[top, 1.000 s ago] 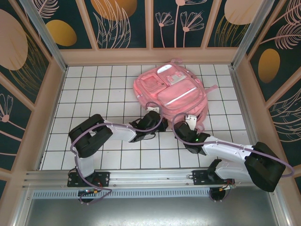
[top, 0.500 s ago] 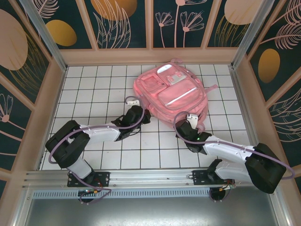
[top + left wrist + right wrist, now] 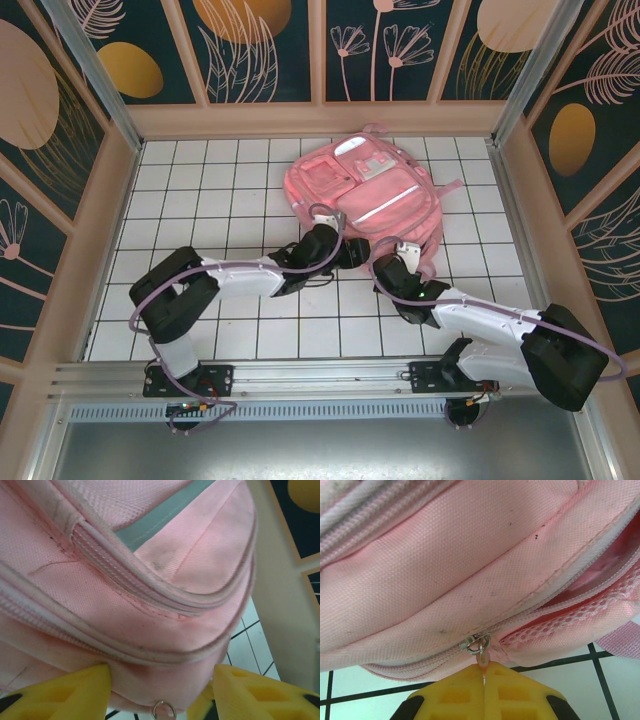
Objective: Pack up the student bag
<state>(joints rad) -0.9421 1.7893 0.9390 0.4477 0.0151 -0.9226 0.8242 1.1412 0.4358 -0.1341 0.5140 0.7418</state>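
Where the arms meet the bag's near edge, we see the right gripper (image 3: 483,674) with its yellow fingers pressed together, pinching the zipper pull (image 3: 482,657) of a partly open zip. Beside it, the left gripper (image 3: 160,677) has its jaws spread, pink fabric between them. Beyond, the student bag (image 3: 365,195) lies flat on the white tiled table (image 3: 200,190), toward the far wall.
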